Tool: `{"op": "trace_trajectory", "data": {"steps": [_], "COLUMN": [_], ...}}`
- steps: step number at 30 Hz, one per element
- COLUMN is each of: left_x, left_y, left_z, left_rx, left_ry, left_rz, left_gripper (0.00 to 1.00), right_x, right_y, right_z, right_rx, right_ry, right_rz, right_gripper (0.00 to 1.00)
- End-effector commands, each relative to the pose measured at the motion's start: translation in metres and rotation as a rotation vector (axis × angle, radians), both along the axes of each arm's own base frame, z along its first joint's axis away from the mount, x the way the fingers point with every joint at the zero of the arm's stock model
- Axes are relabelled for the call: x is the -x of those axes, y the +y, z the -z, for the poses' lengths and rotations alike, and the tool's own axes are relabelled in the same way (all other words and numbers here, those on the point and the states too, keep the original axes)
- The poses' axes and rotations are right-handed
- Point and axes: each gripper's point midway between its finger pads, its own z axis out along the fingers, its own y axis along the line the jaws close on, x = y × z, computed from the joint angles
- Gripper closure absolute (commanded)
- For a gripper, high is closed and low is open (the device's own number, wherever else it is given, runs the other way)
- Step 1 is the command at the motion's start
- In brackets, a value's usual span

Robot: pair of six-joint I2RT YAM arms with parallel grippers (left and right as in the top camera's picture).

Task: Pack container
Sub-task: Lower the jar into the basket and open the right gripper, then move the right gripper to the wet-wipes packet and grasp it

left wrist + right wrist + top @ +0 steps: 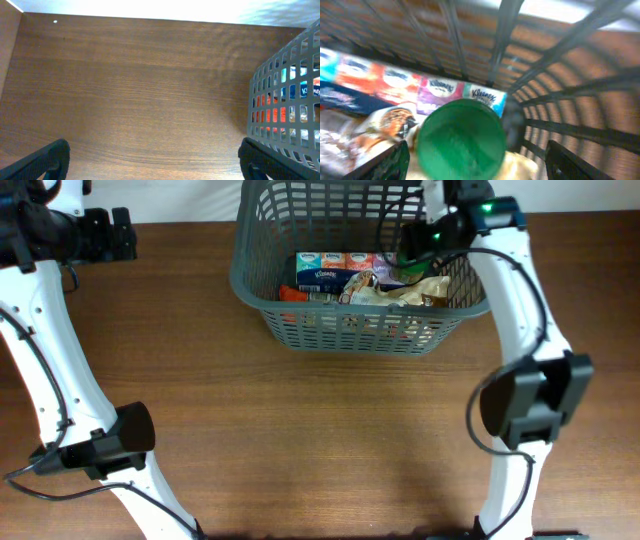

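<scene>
Two arms work a wooden table (330, 440), and the dark grey container (262, 308) sits at its far middle with groceries inside. The right gripper (475, 156) is down in the container's right end, jaws spread wider than the round green-topped item (459, 140) between them, not clamped. The left gripper (155, 167) hangs off to the container's left, fingers wide apart, nothing between. Kleenex packs (437, 90) lie just left of the green top.

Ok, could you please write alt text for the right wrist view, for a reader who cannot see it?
A round green object sits between the right gripper's spread fingers, inside the dark grey basket. Behind it lie Kleenex tissue packs and a snack bag; the picture is blurred.
</scene>
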Motion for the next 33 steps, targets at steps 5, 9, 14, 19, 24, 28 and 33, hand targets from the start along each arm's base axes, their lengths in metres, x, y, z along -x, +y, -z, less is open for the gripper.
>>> {"op": "trace_trajectory", "data": {"steps": [5, 9, 14, 19, 24, 28, 33], "left_x": [-0.001, -0.001, -0.001, -0.001, -0.001, -0.001, -0.001], "left_y": [0.003, 0.003, 0.003, 0.003, 0.003, 0.003, 0.003], "left_z": [0.005, 0.005, 0.005, 0.005, 0.005, 0.005, 0.005], "left_rx": [0.008, 0.008, 0.008, 0.008, 0.008, 0.008, 0.008], "left_ry": [0.011, 0.011, 0.011, 0.011, 0.011, 0.011, 0.011], "left_rz": [-0.013, -0.013, -0.013, -0.013, -0.013, -0.013, -0.013], "left_gripper": [0.01, 0.01, 0.01, 0.01, 0.01, 0.01, 0.01], "right_x": [0.052, 0.09, 0.122, 0.145, 0.155, 0.169, 0.184], "right_y": [-0.048, -0.094, -0.165, -0.259, -0.298, -0.288, -0.283], "right_z": [-0.177, -0.228, -0.24, -0.201, -0.1, -0.014, 0.048], "right_rx": [0.125, 0.207, 0.22, 0.123, -0.061, -0.179, -0.166], "right_ry": [-0.354, -0.446, -0.438, -0.346, -0.118, 0.111, 0.239], "right_rz": [0.173, 0.319, 0.497, 0.819, 0.917, 0.928, 0.934], "right_gripper": [0.17, 0.14, 0.12, 0.1, 0.12, 0.19, 0.19]}}
